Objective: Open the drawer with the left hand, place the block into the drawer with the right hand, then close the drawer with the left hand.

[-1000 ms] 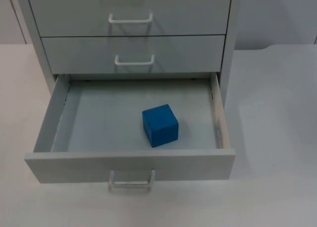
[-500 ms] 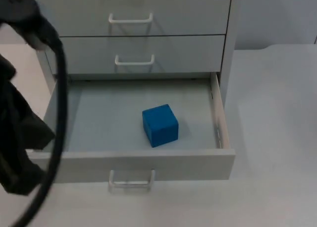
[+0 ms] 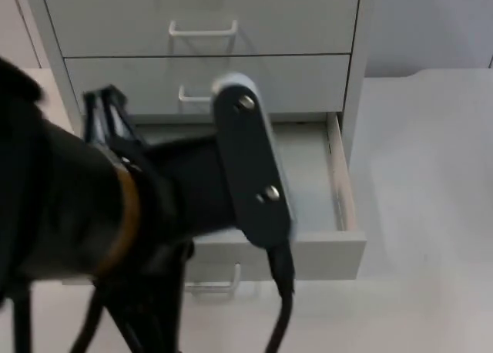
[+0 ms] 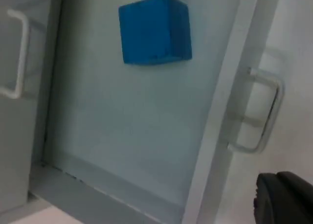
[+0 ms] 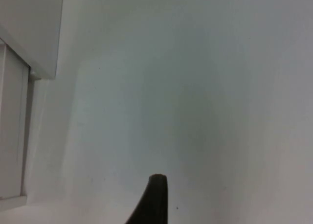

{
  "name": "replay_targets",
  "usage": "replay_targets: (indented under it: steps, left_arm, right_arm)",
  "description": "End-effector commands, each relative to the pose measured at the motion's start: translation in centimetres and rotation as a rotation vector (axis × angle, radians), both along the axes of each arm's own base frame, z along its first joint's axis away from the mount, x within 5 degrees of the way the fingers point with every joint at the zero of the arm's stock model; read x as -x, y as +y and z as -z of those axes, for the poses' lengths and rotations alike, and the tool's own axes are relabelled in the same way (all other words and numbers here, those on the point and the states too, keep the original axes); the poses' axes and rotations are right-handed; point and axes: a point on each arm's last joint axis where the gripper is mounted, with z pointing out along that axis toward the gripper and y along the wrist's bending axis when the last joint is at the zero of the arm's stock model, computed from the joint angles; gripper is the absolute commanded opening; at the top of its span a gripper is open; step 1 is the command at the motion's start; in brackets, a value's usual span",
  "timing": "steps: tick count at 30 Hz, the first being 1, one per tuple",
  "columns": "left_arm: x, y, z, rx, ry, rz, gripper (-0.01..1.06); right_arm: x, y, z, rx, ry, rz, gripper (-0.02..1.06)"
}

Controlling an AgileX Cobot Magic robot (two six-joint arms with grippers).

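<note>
Closing step starting | left arm now over open drawer | block inside | left gripper near handle, fingers: shut | right gripper waits over table, fingers: can't tell

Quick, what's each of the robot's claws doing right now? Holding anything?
Left gripper: near the open drawer's handle, holding nothing visible; shut.
Right gripper: waiting over bare table, holding nothing; open or shut cannot be told.

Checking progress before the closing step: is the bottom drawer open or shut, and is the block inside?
Open: the bottom drawer stands pulled out from the cabinet, and the blue block rests on its floor.
</note>
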Motion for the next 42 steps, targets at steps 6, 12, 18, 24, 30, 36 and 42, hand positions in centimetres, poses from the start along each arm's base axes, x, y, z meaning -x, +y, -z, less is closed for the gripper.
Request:
replay_targets:
  steps: [6,12,18,24,30,36,42]
  left_arm:
    - [-0.4,-2.0,2.7,-0.063,-0.008,0.133,0.00]
    - [-0.7,-2.9,4.9,-0.093,0.002,0.202,0.00]
    - [-2.4,-2.5,6.6,-0.114,-0.018,0.163,0.00]
    - [-3.9,-1.8,7.0,-0.032,0.050,0.156,0.00]
    - [-5.6,-0.4,7.5,-0.042,0.057,0.124,0.00]
    - [-5.9,-0.4,8.3,-0.022,0.103,0.132,0.00]
    - [-7.1,-1.0,9.0,-0.076,0.070,0.116,0.00]
  right_arm:
    - [0.1,-0.2,-0.1,0.007,-0.010,-0.002,0.80]
    - [0.1,-0.2,-0.1,0.007,-0.010,-0.002,0.80]
    - [0.1,-0.2,-0.1,0.007,-0.010,-0.002,0.80]
    - [0.1,-0.2,-0.1,0.007,-0.010,-0.002,0.80]
    - [0.1,-0.2,-0.1,0.007,-0.014,-0.002,0.80]
    - [0.0,-0.2,-0.2,0.007,-0.016,-0.002,0.80]
    - [0.0,-0.2,-0.2,0.009,-0.016,-0.003,0.80]
